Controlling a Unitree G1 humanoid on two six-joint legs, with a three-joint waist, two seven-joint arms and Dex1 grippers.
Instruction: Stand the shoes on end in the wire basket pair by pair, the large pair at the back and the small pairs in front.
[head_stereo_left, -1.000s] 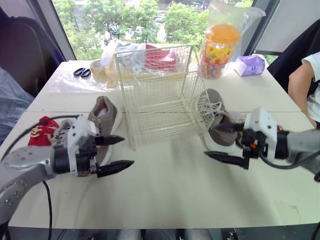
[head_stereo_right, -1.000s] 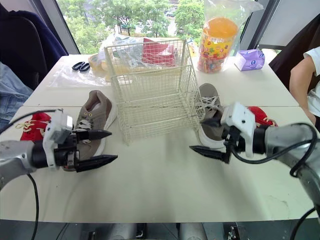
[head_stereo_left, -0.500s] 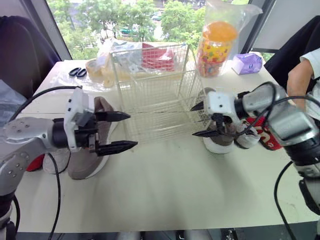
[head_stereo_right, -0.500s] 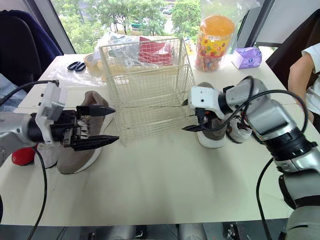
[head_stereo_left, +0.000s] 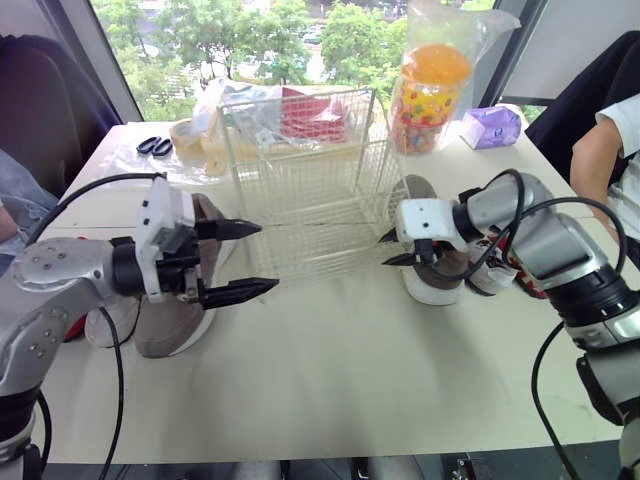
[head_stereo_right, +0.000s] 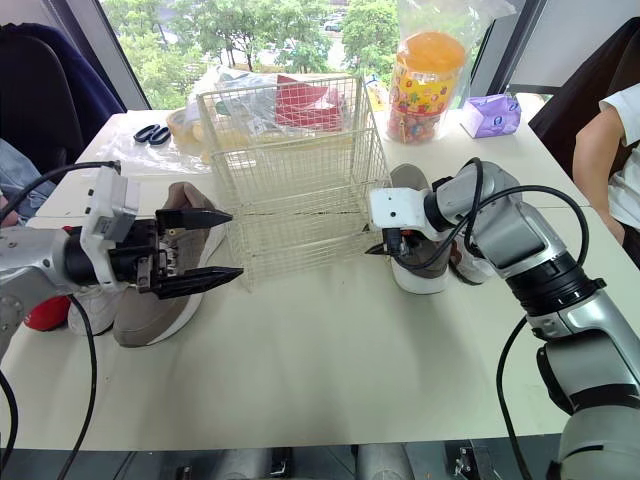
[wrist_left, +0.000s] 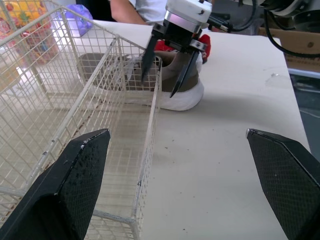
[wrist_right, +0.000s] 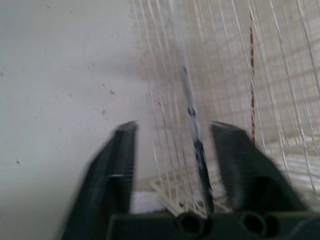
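Left gripper (head_stereo_left: 262, 258) spread wide, holding nothing, just beside a grey shoe (head_stereo_left: 180, 312) left of the wire basket (head_stereo_left: 300, 180). Right gripper (wrist_left: 159, 85) parted, nothing held — at the basket's right wall, over the second grey shoe (head_stereo_left: 435, 280); small red shoe (head_stereo_left: 530, 278) behind. White table (head_stereo_left: 350, 390); window beyond.

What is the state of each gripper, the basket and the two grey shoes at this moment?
Left gripper: open, holding nothing.
Right gripper: open, one finger on either side of the basket's corner wire.
Wire basket: upright, no shoes inside.
Left grey shoe: flat on its sole, outside the basket.
Right grey shoe: on its sole, beside the basket.
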